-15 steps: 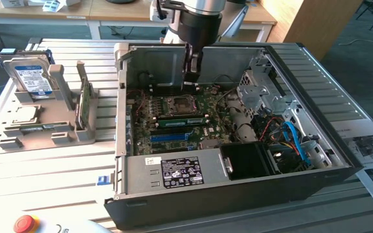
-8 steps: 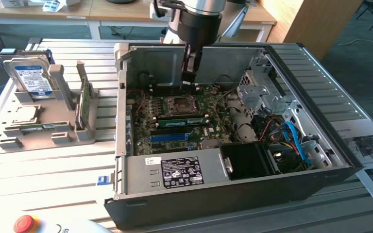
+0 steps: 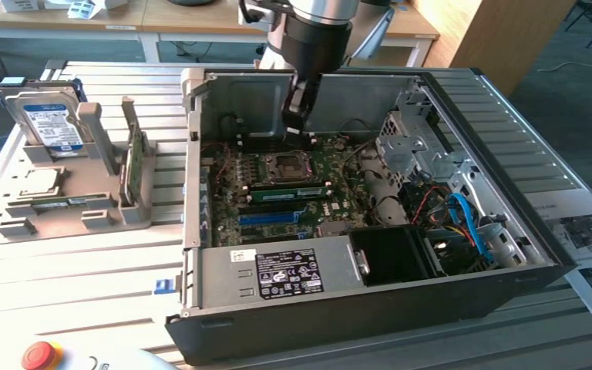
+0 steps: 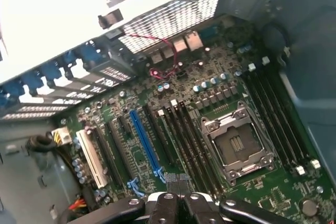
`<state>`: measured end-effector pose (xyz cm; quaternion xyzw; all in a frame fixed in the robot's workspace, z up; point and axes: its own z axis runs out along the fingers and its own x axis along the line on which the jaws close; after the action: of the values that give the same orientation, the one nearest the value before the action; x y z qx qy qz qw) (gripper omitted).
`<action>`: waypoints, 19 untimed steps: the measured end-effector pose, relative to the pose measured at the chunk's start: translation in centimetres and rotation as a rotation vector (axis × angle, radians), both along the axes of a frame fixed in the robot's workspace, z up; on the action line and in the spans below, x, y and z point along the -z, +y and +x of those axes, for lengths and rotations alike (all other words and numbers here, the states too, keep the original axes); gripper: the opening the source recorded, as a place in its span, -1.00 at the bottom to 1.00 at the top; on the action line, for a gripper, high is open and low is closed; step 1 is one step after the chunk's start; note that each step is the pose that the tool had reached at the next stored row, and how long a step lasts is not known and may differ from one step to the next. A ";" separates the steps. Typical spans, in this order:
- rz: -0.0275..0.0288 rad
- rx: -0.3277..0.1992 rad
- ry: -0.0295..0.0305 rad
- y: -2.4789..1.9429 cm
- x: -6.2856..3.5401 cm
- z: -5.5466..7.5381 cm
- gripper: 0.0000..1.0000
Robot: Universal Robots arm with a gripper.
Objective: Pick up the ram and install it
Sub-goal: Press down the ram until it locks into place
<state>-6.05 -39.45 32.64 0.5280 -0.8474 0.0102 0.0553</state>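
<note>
The ram [image 3: 70, 202], a narrow green stick with a white label, lies flat on the grey holder [image 3: 28, 223] at the exterior view's left, outside the case. My gripper [image 3: 294, 127] hangs inside the open computer case [image 3: 378, 308], over the rear part of the motherboard [image 3: 327, 166] and well apart from the holder. In the wrist view my gripper [image 4: 178, 184] is shut, its pads pressed together with nothing between them, above the black memory slots [image 4: 184, 135] beside the empty CPU socket [image 4: 236, 145]. Another green stick [image 3: 289, 193] stands in a slot beside the socket.
The holder also carries a silver hard drive [image 3: 49, 123] with a blue label and an upright green expansion card [image 3: 132, 162]. A drive cage [image 3: 419, 154], blue cables [image 3: 471, 223] and a power supply [image 3: 286, 274] crowd the case. A red stop button [image 3: 39, 354] sits at the front.
</note>
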 end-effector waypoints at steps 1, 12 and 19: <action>0.0000 0.016 0.0000 0.00 0.00 0.0 -0.80; 0.0001 0.198 -0.0001 0.00 0.00 0.0 -0.80; 0.0000 0.313 -0.0001 0.00 0.00 0.0 -0.80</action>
<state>-6.05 -39.45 32.64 0.3897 -0.9192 0.0014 0.0562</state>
